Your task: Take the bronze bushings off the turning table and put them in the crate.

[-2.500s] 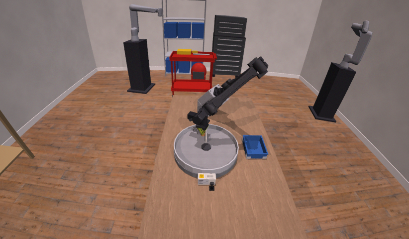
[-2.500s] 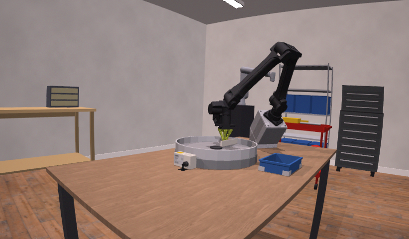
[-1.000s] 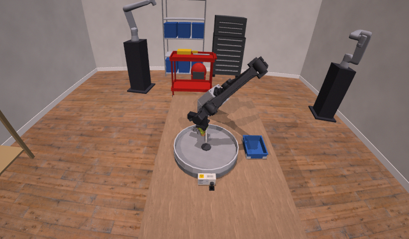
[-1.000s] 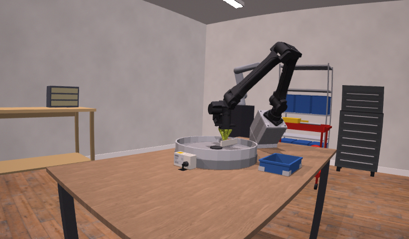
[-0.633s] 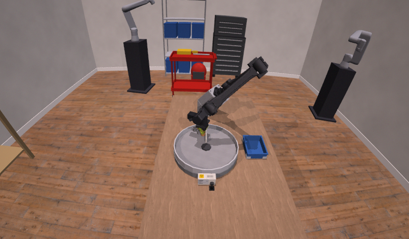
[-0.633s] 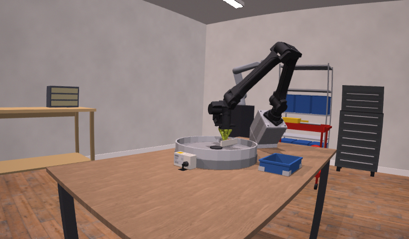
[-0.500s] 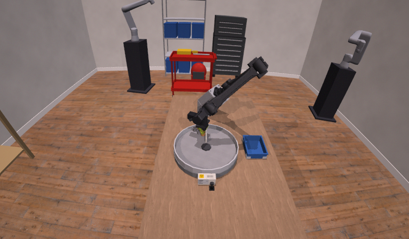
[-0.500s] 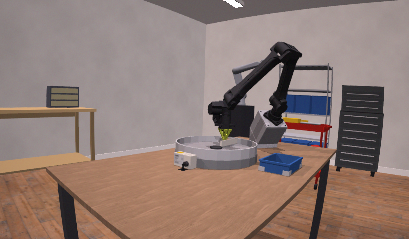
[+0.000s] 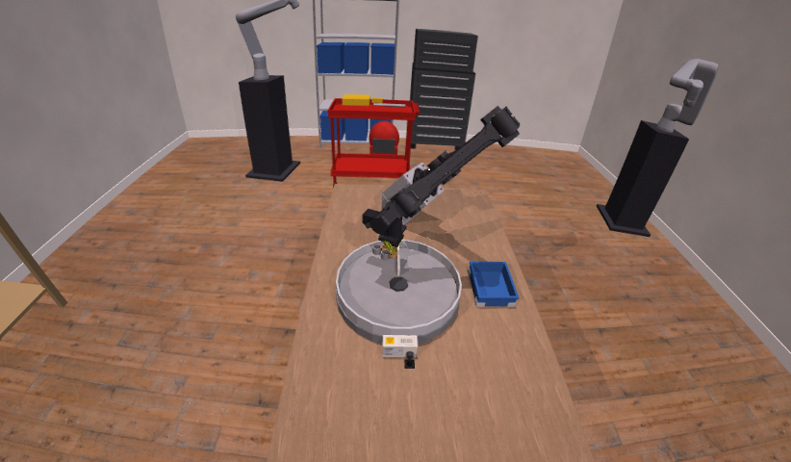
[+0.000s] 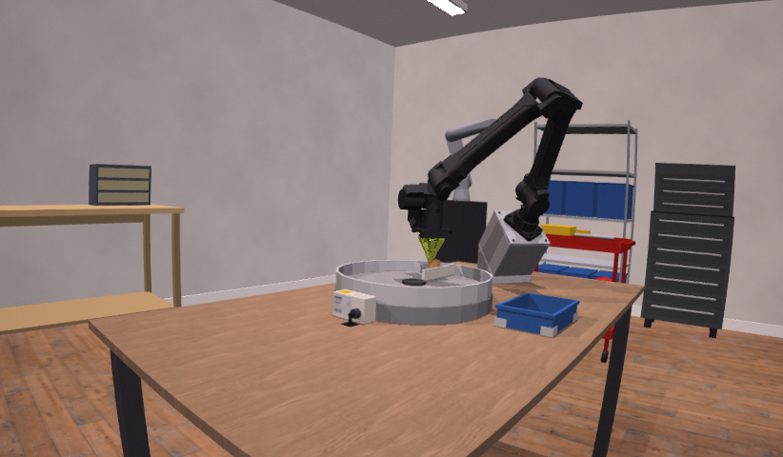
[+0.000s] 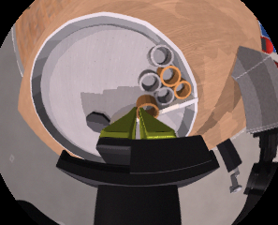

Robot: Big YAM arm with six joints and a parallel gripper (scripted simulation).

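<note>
My gripper (image 9: 392,252) (image 10: 431,260) (image 11: 138,110) is shut on the wall of a bronze bushing (image 10: 435,264) (image 11: 145,99), lifted a little above the turning table (image 9: 368,297) (image 10: 407,303) (image 11: 82,56). In the wrist view a larger bronze bushing (image 11: 170,67) and a smaller bronze bushing (image 11: 182,97) stand near the rim. Among them stand a large steel bushing (image 11: 152,55), a second steel bushing (image 11: 140,82) and a small steel bushing (image 11: 157,97). The blue crate (image 9: 495,301) (image 10: 526,320) is right of the turning table; no bushing shows in it.
A pale upright bar (image 9: 397,264) (image 10: 438,272) (image 11: 178,106) stands on the turning table beside the bushings. A dark hub (image 9: 398,284) (image 10: 413,282) (image 11: 97,120) is at its middle. The raised rim circles it. A white control box (image 9: 399,346) (image 10: 352,306) stands at its front.
</note>
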